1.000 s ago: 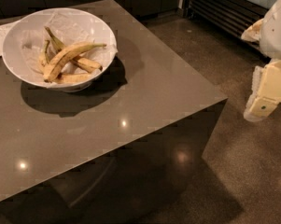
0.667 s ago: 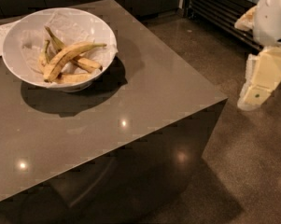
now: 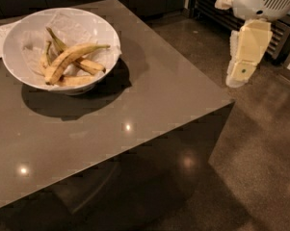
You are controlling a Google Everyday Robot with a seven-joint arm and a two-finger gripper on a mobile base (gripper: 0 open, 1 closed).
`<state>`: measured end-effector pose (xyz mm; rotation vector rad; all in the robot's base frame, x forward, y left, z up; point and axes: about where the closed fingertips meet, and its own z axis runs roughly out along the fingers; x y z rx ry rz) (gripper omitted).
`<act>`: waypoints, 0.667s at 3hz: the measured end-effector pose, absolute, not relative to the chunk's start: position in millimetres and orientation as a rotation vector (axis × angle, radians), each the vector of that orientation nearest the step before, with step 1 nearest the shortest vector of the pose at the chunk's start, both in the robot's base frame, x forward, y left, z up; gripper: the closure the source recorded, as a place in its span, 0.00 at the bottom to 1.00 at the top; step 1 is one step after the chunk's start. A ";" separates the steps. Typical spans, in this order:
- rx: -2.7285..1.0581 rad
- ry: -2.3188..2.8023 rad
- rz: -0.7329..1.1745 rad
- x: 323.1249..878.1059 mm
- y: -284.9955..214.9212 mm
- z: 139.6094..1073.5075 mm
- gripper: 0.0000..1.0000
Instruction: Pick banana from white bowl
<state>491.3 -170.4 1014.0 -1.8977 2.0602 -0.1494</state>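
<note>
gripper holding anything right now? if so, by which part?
Nothing is held. The gripper hangs off the table's right edge, far from the banana, which lies in the white bowl.

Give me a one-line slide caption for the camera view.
Pale two-finger gripper hangs beyond the table's right edge, far from the large blotchy yellow banana in the paper-lined white bowl.

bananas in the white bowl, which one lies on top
The banana, largest and thickest, lies across the thinner ones in the white bowl. The gripper hangs off the table's right edge.
</note>
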 end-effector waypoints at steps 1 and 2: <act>-1.886 2.041 -0.161 494.4 -166.8 1018.6 0.00; -1.880 2.013 -0.181 501.2 -161.5 1022.6 0.00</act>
